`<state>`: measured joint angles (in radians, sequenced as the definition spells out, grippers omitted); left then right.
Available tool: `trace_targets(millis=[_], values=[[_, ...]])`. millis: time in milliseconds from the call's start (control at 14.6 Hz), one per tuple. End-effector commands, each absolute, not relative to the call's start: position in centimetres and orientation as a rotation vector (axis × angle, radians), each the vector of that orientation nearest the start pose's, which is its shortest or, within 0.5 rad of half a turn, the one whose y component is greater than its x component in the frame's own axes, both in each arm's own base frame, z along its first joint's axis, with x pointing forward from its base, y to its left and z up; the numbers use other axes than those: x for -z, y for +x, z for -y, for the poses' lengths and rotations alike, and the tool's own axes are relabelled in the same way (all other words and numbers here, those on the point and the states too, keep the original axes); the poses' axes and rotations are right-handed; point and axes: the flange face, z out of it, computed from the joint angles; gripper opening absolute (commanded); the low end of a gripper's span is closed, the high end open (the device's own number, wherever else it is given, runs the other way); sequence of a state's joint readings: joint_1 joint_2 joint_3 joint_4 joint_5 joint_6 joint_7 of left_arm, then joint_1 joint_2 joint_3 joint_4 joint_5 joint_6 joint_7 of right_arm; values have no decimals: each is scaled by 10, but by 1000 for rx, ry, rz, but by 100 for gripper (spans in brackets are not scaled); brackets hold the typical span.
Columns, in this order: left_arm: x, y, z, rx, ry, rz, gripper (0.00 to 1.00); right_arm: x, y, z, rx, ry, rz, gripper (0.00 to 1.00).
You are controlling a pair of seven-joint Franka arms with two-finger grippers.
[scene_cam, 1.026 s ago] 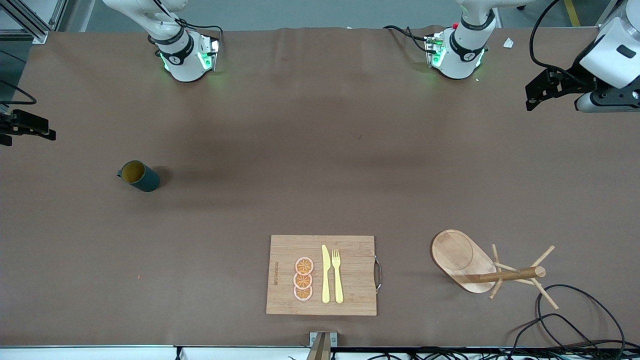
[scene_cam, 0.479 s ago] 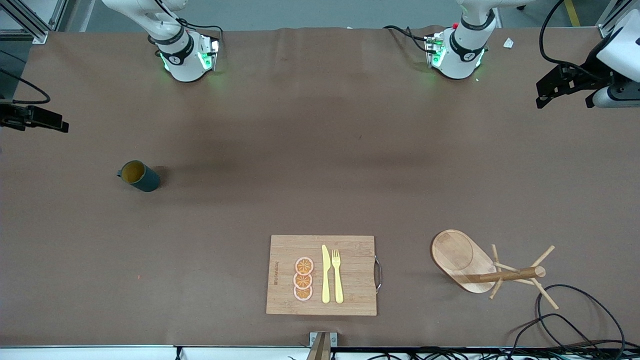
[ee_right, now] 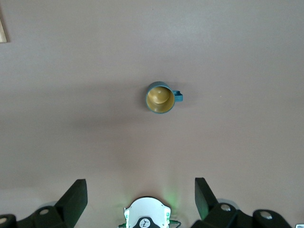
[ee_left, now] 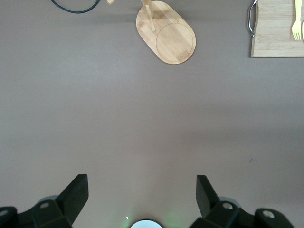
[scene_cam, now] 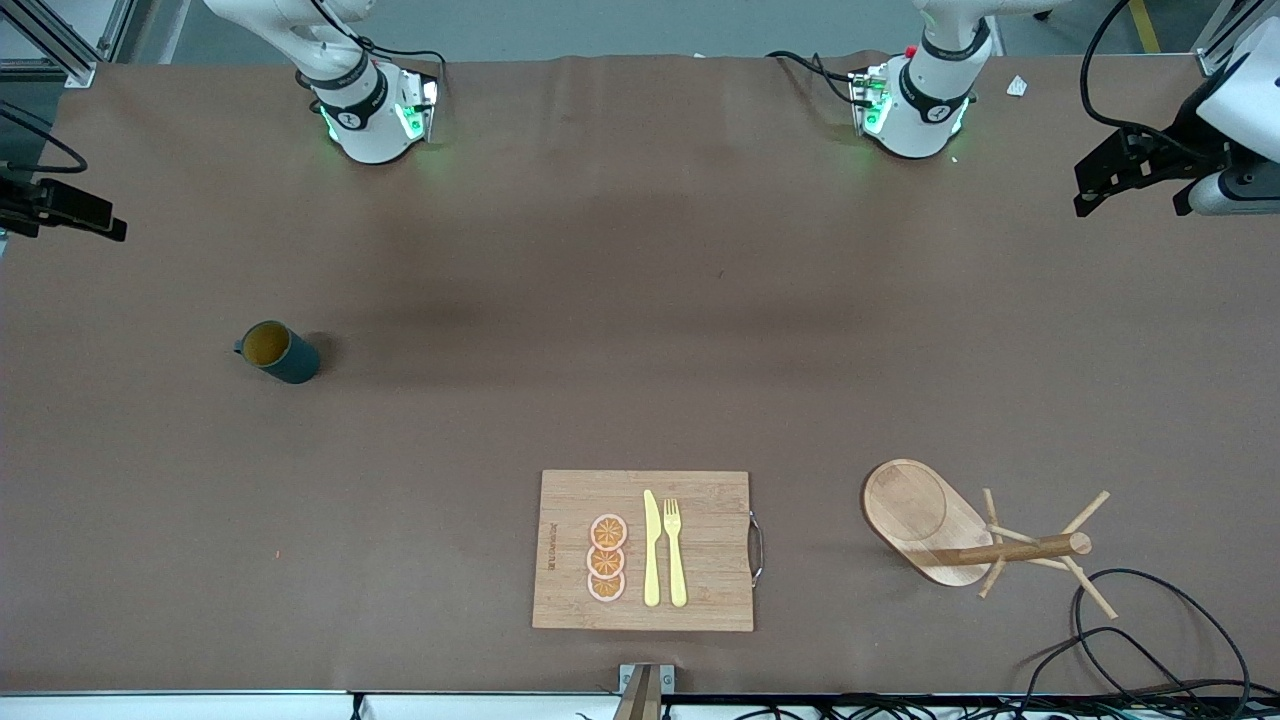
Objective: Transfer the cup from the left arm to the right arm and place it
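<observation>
One cup (scene_cam: 277, 351) upright on table (scene_cam: 600, 300), inside empty.

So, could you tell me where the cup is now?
The cup stands upright on the table toward the right arm's end, farther from the front camera than the cutting board.

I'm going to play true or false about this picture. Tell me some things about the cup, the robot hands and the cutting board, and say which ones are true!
1. The cup stands upright on the table. True.
2. The right hand is holding the cup. False: its fingers are open and empty, and it is up over the cup.
3. The left hand is open. True.
4. The cup hangs on the wooden peg rack. False: it sits on the bare table toward the right arm's end.
5. A yellow knife and fork lie on the cutting board. True.
</observation>
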<state>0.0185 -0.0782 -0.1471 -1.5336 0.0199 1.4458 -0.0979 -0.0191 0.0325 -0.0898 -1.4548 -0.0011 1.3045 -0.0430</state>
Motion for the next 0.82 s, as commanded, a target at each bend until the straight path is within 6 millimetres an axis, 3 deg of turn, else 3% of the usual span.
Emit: trace_targets(millis=[0,274,547,752], values=[[-679,510,64,-13,-3109,-67,100,-653,514,58,-230,-3121,-135,100],[-678,510,65,-14,-3118,-66,100,-662,505,61,-192,-3123,-144,100],[-675,511,67,-29,-3122,-63,100,-659,500,65,-187,-3120,-156,100],[-676,508,68,-54,-3124,-73,100,-656,484,64,-125,-3122,-152,100]])
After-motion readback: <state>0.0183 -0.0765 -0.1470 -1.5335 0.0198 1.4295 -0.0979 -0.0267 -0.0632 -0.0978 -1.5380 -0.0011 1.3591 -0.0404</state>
